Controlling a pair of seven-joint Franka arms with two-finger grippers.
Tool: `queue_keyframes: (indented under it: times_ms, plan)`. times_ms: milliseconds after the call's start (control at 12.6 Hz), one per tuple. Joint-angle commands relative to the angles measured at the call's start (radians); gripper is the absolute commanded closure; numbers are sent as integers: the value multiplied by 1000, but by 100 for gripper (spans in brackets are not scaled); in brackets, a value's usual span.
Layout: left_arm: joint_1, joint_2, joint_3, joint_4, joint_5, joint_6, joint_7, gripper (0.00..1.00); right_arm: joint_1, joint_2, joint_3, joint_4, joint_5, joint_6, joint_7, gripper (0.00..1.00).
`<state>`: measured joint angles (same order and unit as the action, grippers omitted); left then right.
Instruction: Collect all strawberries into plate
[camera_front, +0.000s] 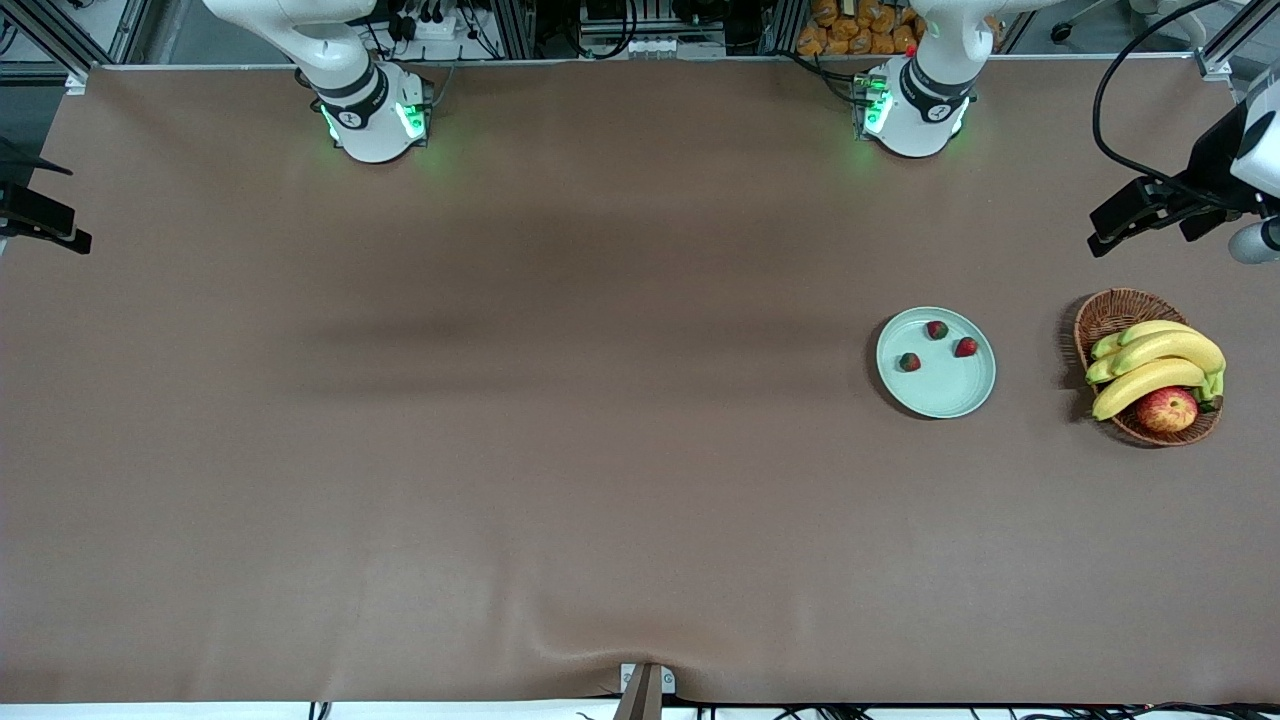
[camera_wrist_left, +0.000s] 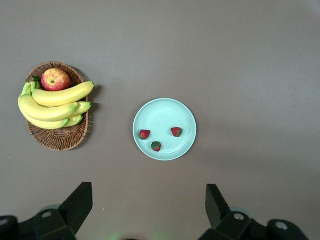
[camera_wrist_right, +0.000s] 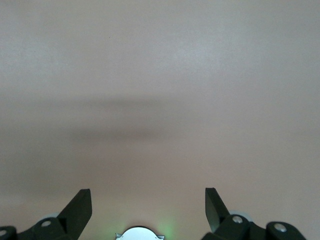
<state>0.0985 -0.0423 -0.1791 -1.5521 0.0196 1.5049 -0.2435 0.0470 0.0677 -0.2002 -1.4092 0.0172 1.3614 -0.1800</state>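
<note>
The pale mint-green plate (camera_front: 945, 392) lies on the brown table toward the left arm's end. Three small red strawberries lie in it: one (camera_front: 937, 329), a second (camera_front: 966, 347) and a third (camera_front: 909, 362). The left wrist view shows the plate (camera_wrist_left: 162, 115) with the berries (camera_wrist_left: 144, 134), (camera_wrist_left: 176, 131), (camera_wrist_left: 156, 146) from high above. My left gripper (camera_wrist_left: 147, 195) is open and empty, high over the table beside the plate. My right gripper (camera_wrist_right: 149, 197) is open and empty, high over bare table near its own base (camera_wrist_right: 139, 234). Both hands show in the front view.
A brown wicker basket (camera_front: 1110, 305) with bananas (camera_front: 1160, 360) and a red-yellow apple (camera_front: 1167, 409) stands beside the plate, nearer the table's end; it also shows in the left wrist view (camera_wrist_left: 60, 140). My left gripper (camera_front: 1150, 205) overhangs that end, and my right the other end.
</note>
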Motion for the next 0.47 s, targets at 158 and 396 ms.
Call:
queue_keyframes:
  times_ms: [158, 396]
  plan:
    - [-129, -39, 127, -42, -12, 6, 52, 0, 24, -12, 10, 2, 10, -5, 4, 0]
    - [-131, -48, 125, -42, -20, 3, 52, 0, 43, -12, 13, 3, 10, -4, 2, 0]
